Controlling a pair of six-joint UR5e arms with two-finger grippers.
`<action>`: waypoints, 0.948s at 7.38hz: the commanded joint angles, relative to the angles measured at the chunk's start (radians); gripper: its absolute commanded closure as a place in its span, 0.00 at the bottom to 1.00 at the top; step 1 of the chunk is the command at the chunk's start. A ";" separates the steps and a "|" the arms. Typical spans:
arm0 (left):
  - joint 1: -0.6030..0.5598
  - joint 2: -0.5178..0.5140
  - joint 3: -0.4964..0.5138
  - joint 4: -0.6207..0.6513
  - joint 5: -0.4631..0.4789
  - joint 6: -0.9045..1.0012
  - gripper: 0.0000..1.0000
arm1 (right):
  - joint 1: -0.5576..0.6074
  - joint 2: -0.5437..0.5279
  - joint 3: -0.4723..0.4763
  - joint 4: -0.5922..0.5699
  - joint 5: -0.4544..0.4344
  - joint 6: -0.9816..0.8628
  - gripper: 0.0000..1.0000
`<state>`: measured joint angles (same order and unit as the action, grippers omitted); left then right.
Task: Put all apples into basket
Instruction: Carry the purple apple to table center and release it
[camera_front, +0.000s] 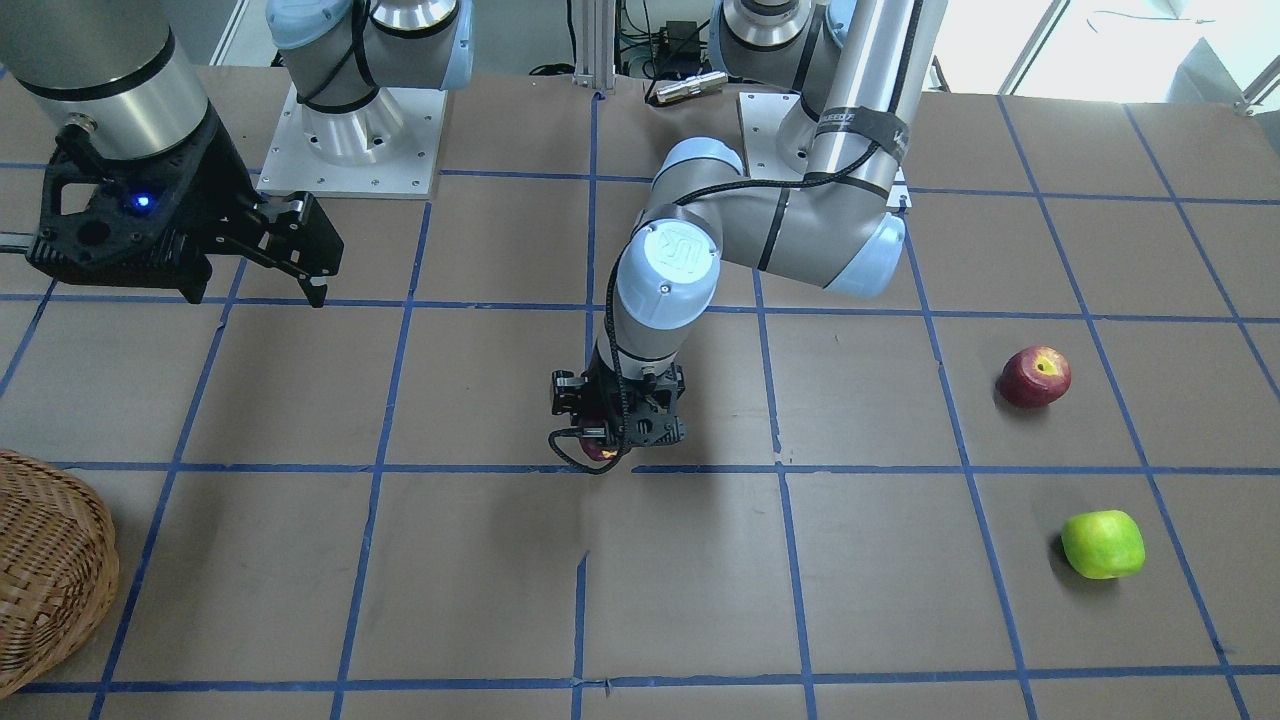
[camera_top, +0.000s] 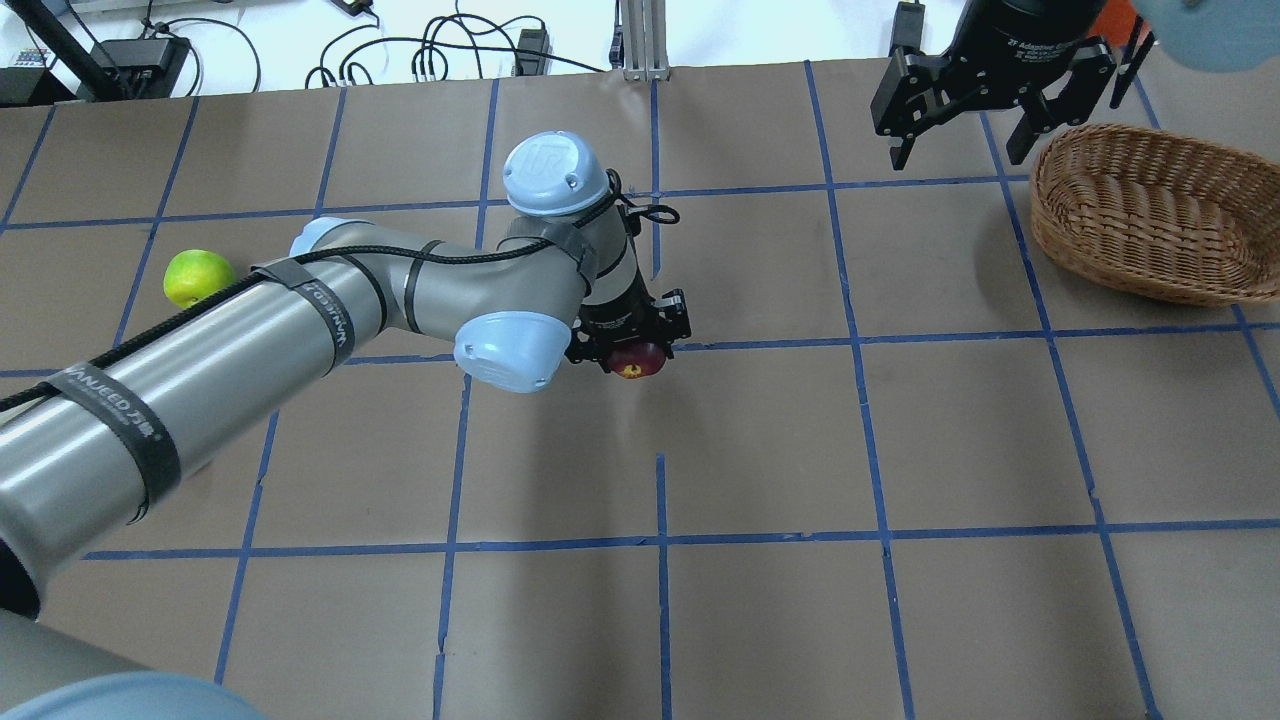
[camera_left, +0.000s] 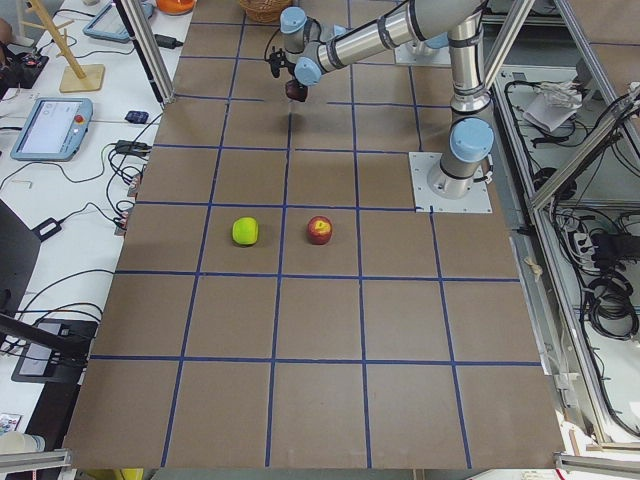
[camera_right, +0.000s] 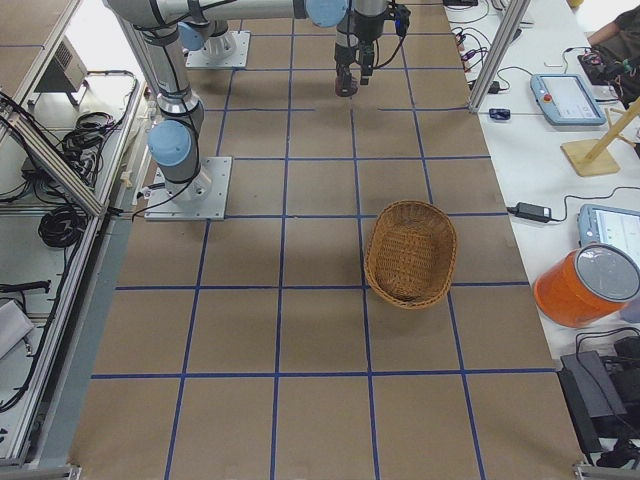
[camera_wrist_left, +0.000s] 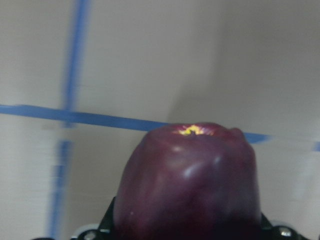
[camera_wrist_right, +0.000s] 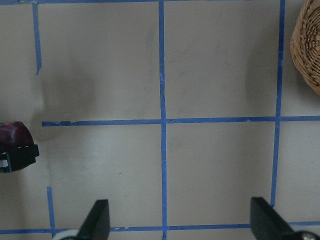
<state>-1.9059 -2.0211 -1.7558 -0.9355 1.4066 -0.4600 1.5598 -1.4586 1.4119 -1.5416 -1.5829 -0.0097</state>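
Note:
My left gripper (camera_top: 628, 350) is shut on the dark maroon apple (camera_top: 641, 361) and holds it a little above the table's middle. The apple fills the left wrist view (camera_wrist_left: 187, 185) and shows under the gripper in the front view (camera_front: 598, 451). The red apple with a yellow patch (camera_front: 1035, 377) and the green apple (camera_front: 1103, 544) lie on the table on my left side. The green apple also shows in the overhead view (camera_top: 197, 277); the red one is hidden there by my arm. The wicker basket (camera_top: 1140, 215) stands on my right. My right gripper (camera_top: 958, 150) is open and empty beside the basket.
The table is brown board with a blue tape grid. The basket's rim (camera_wrist_right: 307, 45) shows at the top right of the right wrist view. Both arm bases (camera_front: 350, 130) stand at the table's robot side. Tablets and an orange container (camera_right: 585, 285) lie off the table.

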 joint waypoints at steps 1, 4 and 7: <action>-0.019 -0.059 -0.001 0.059 0.003 0.012 0.04 | -0.001 0.001 0.004 0.002 -0.002 -0.019 0.00; 0.007 -0.012 0.010 0.109 0.003 0.021 0.00 | -0.004 0.000 0.010 0.000 0.000 -0.021 0.00; 0.207 0.192 0.013 -0.197 0.005 0.203 0.00 | 0.006 0.051 0.045 -0.063 0.091 0.022 0.00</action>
<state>-1.7986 -1.9173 -1.7412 -0.9974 1.4109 -0.3583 1.5602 -1.4438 1.4316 -1.5681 -1.5519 -0.0179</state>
